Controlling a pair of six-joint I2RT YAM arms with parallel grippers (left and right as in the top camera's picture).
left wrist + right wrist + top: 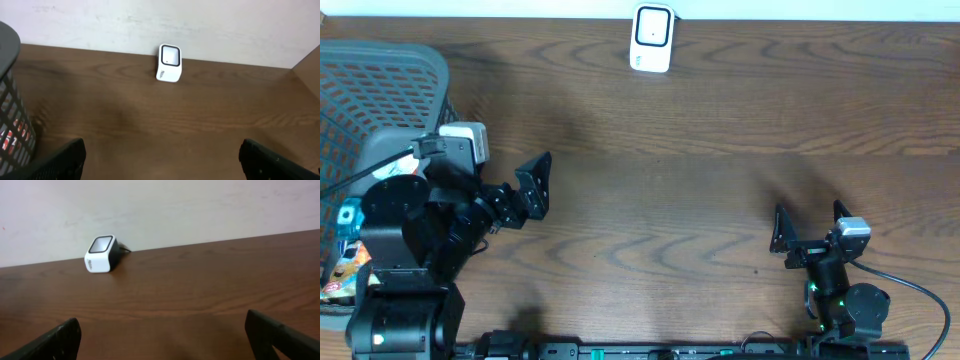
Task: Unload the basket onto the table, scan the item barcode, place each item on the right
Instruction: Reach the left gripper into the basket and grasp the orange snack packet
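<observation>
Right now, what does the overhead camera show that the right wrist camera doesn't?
Only overhead: the grey basket at the table's left with packaged items inside, and the open left gripper beside it. Both: the pale wall behind the table, the white scanner at the far edge of the wooden table, and the right gripper, open and empty.

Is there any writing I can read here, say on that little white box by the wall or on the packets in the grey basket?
No text here reads clearly.
White box: a small dark marking on its lower front, too small to read.
Packets in the grey basket: colourful print, too blurred to read.
</observation>
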